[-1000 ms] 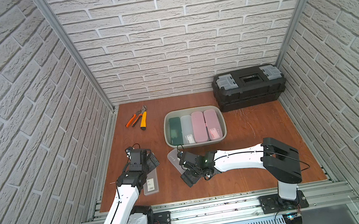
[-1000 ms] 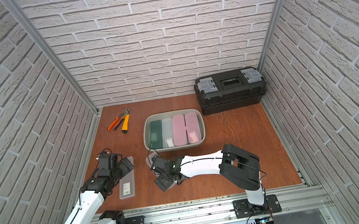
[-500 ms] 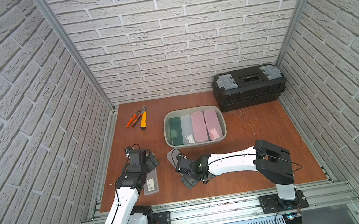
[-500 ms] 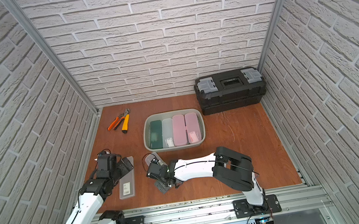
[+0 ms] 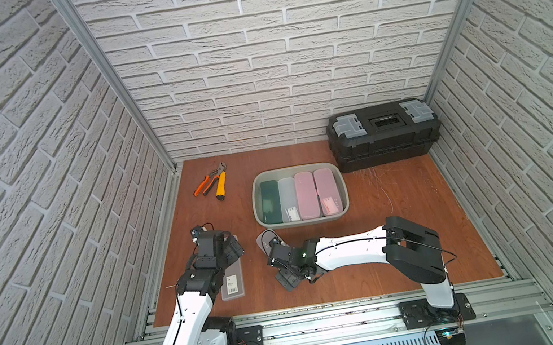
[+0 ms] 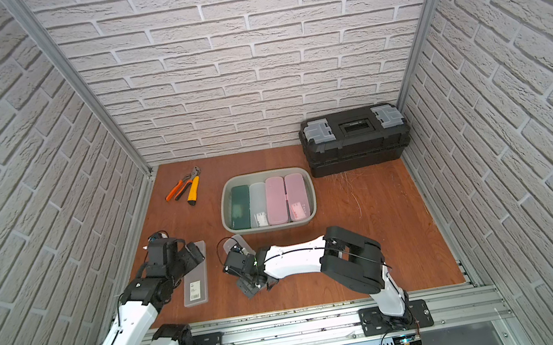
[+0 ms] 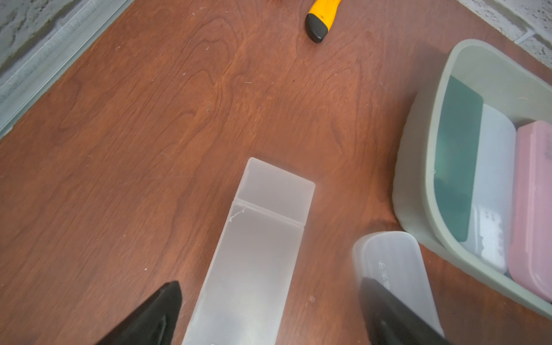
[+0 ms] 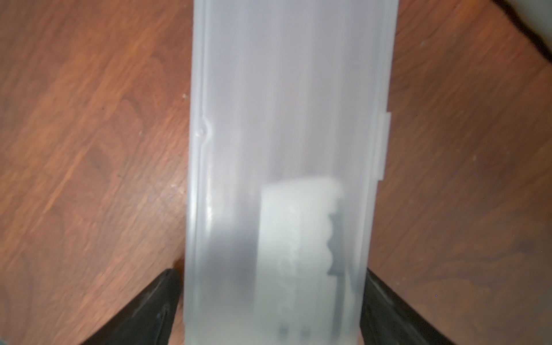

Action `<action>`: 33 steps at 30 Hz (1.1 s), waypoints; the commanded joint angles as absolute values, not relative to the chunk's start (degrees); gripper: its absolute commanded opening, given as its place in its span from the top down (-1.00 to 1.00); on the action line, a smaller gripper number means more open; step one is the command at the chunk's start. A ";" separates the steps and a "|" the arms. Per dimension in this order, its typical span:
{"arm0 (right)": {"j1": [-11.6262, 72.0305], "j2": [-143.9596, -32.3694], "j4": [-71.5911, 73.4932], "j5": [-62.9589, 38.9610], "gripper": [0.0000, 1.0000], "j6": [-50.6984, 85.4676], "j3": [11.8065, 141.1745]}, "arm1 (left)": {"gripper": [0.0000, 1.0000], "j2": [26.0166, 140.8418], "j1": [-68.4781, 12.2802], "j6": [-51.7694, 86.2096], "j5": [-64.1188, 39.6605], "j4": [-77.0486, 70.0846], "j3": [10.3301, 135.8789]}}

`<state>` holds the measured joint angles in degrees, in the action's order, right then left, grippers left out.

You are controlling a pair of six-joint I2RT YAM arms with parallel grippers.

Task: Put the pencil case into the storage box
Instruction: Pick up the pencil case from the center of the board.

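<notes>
We start at the right gripper (image 8: 270, 271). Its jaws stand on either side of the rounded frosted case (image 8: 283, 104), right against its long edges. We cannot tell whether they press on it or only frame it. The case appears to lie flat on the table (image 8: 74, 149). The left gripper (image 7: 268, 283) is spread wide, its jaws straddling the rectangular frosted case (image 7: 260, 254). Bare wood shows on both sides, so it grips nothing.

Further out, the storage box (image 5: 304, 222) sits just beyond the rounded case. In both top views it holds 4 cases side by side: a dark green case (image 5: 270, 201), a clear case (image 5: 287, 196) and 2 pink cases (image 5: 306, 195). We judge the job well advanced, with 2 cases on the table and neither lifted yet. Each needs a grasp, a lift over the rim and a release. The floor of the box looks full, so they would probably have to rest on top of the others.

Only the right wrist view shows the rounded case's clasp tab, the paper insert inside it and how close the jaws stand. The left wrist view shows both loose cases at once, with the rounded one just beside the box wall. Only the top views give the count of 4, the barcode label (image 5: 233, 285) on the rectangular case, the pliers (image 5: 212, 182) and the black toolbox (image 5: 382, 134). In those views the wrists hide the jaws.
</notes>
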<state>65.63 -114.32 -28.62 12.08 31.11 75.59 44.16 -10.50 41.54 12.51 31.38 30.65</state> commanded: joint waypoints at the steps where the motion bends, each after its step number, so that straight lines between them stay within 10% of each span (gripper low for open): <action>1: 65.92 -116.10 -27.71 10.66 -0.80 30.83 74.81 | -0.97 43.20 -10.01 39.99 12.31 31.78 32.97; 15: 66.53 -107.12 -26.47 11.15 -0.21 26.97 65.86 | -0.97 39.69 -10.01 40.52 10.50 35.19 37.51; 33: 61.97 -92.98 -31.62 2.72 -0.02 18.64 74.37 | -0.97 31.64 -10.20 39.87 14.63 36.67 43.66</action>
<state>64.01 -95.46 -31.77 4.03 20.08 71.42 31.31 -10.50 41.04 13.13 39.05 42.13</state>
